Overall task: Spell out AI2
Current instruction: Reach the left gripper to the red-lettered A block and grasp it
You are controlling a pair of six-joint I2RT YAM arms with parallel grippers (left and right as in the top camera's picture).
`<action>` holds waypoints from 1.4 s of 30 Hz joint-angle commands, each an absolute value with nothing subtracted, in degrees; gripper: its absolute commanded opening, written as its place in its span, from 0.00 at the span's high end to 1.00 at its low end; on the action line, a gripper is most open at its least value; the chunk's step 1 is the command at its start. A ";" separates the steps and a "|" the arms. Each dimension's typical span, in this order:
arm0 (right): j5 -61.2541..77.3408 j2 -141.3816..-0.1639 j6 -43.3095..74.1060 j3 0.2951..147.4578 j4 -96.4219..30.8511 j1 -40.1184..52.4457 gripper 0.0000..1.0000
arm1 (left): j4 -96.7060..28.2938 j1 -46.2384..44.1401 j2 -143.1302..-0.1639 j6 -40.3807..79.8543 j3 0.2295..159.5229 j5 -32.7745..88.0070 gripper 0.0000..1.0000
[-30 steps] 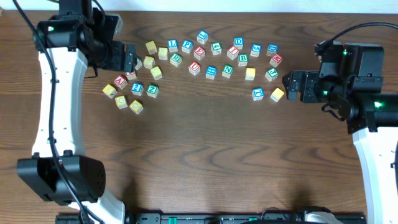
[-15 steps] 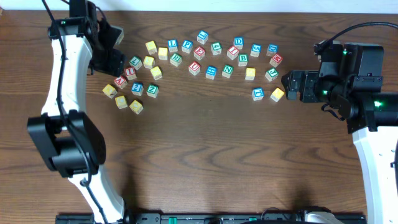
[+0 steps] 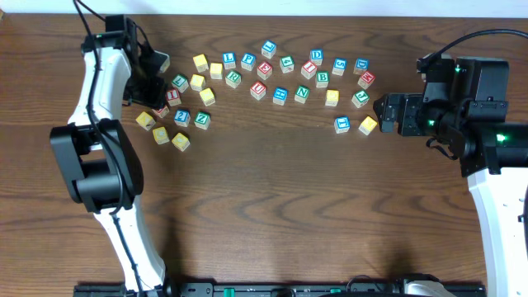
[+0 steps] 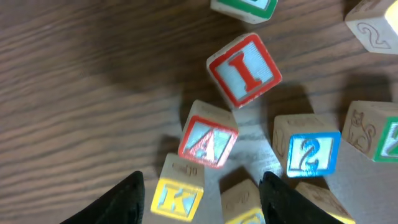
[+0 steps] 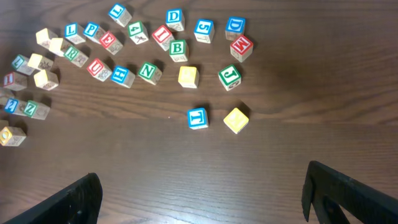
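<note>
**Left wrist.** A block, red border, lies just ahead of the left gripper, whose fingers are partly open and hold nothing. I block is just beyond it, and 2 block is just to the side. These look like small wooden cubes, so likely light, rigid and not fragile, with flat faces that suit a pinch on two opposite sides. A sits skewed to the finger line. K block touches its near corner, and a plain yellow block crowds the right finger. The wrist probably needs to turn, or a neighbour gets caught in the grip.

**Overhead.** All three needed blocks sit in the left-hand cluster under that gripper. Z block is next to the 2. The bare table below has space for the word.

**Right wrist.** Right gripper is wide apart and empty. It is well clear of the cluster, with a blue block and a yellow cube ahead of it.
</note>
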State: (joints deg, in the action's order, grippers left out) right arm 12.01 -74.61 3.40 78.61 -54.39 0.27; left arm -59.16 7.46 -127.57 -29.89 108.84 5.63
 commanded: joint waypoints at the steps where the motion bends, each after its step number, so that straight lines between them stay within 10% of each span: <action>1: 12.40 -74.61 2.90 79.81 -54.63 0.43 0.01 | -58.63 7.31 -129.16 -31.07 108.97 5.54 0.42; 42: 12.38 -74.61 2.90 79.81 -53.98 0.43 0.01 | -53.67 7.16 -130.08 -26.33 108.47 5.43 0.69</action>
